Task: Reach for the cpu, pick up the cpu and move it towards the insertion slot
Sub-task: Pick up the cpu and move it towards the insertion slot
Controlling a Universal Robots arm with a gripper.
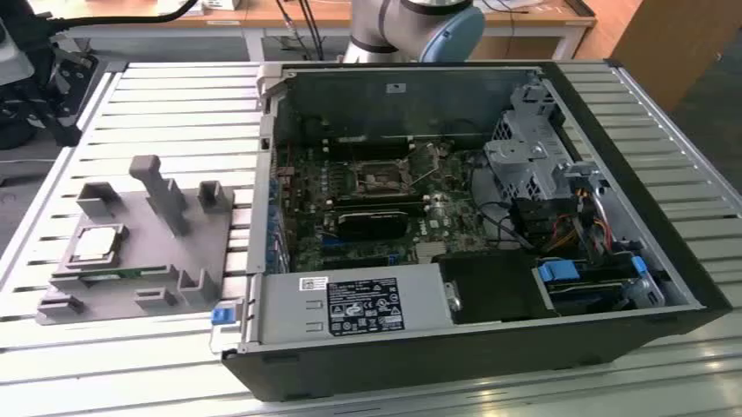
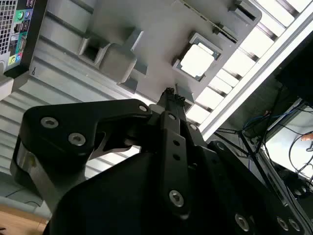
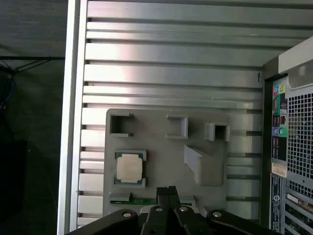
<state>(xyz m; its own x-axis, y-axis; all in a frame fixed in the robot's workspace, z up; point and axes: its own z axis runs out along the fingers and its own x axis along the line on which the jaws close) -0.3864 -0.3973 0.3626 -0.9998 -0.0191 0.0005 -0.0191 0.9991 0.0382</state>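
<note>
The cpu (image 1: 96,244) is a shiny silver square lying flat in a recess of the grey tray (image 1: 174,261), at the exterior view's left. Both wrist views show it too, cpu (image 2: 197,62) and cpu (image 3: 130,168). My gripper (image 3: 167,190) hangs well above the tray with its black fingertips pressed together and nothing between them. In the second wrist view the gripper (image 2: 169,94) points at the tray just beside the chip. The insertion slot (image 1: 380,181) is the metal-framed socket on the motherboard inside the open computer case.
The open black computer case (image 1: 649,287) fills the middle and the exterior view's right, with drive cage, cables and power supply (image 1: 354,306). A green memory stick (image 1: 110,277) lies in the tray beside the cpu. Upright grey posts (image 1: 156,187) rise from the tray. Everything rests on a ribbed metal table (image 1: 174,104).
</note>
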